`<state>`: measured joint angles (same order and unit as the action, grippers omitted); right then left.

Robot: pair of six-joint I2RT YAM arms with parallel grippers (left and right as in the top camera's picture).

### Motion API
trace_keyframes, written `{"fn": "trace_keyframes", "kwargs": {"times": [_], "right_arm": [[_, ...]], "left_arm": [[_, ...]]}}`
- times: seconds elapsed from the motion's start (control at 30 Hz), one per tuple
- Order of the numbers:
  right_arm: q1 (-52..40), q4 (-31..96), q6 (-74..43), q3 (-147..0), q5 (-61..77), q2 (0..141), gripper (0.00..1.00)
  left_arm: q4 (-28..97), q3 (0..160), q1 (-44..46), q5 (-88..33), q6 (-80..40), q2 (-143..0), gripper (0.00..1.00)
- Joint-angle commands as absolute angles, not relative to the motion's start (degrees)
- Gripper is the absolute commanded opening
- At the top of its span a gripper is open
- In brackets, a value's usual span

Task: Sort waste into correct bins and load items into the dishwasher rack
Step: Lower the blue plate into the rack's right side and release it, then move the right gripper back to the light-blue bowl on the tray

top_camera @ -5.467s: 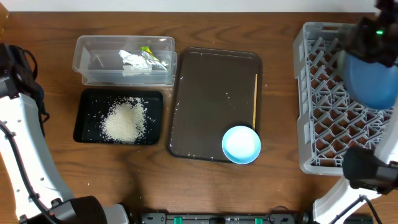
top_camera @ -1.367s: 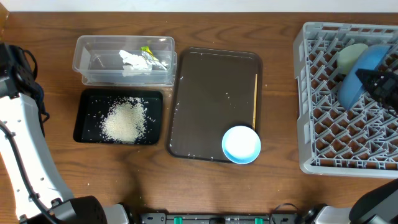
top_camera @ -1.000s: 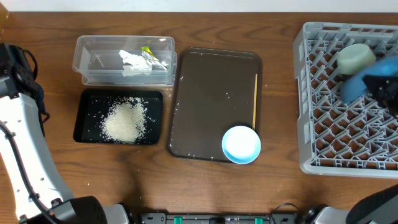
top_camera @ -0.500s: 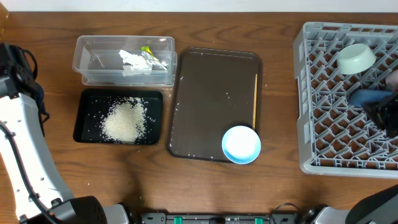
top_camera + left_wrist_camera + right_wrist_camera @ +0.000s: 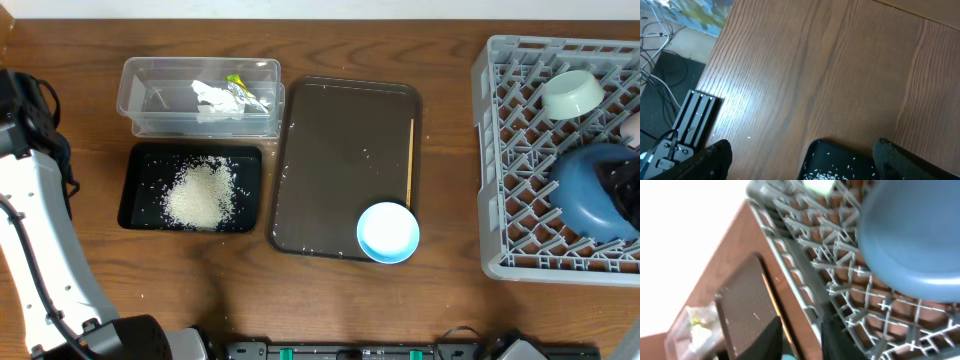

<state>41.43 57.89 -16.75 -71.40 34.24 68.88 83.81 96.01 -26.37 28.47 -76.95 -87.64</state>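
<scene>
Wooden desk (image 5: 450, 150) shows open wood between tray (image 5: 340, 150) and rack (image 5: 500, 150). Dark blue bowl (image 5: 575, 200) lies by the rack's right edge. Wrist views alone show left fingers (image 5: 715, 155) wide, right fingers (image 5: 772, 340) slightly parted, empty.

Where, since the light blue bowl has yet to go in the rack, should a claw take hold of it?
Pinch its rim from straight above, one finger inside and one outside. The light blue bowl sits upright, mouth up, at the brown tray's near right corner. I would take the near rim, since the wooden chopstick lies just beyond the far side.
</scene>
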Motion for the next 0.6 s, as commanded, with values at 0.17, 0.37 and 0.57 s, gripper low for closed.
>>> {"fn": "trace_keyframes", "kwargs": {"times": [0.17, 0.37, 0.57], "right_arm": [[32.5, 55.0, -16.7, -71.3, 36.3, 61.2, 0.59], [17.0, 49.3, -16.7, -71.3, 36.2, 60.8, 0.66], [-2.2, 45.7, -16.7, -71.5, 26.7, 63.9, 0.68]], "left_arm": [[84.2, 96.1, -26.6, 28.9, -77.9, -87.2, 0.92], [84.2, 96.1, -26.6, 28.9, -77.9, -87.2, 0.92], [84.2, 96.1, -26.6, 28.9, -77.9, -87.2, 0.92]]}}
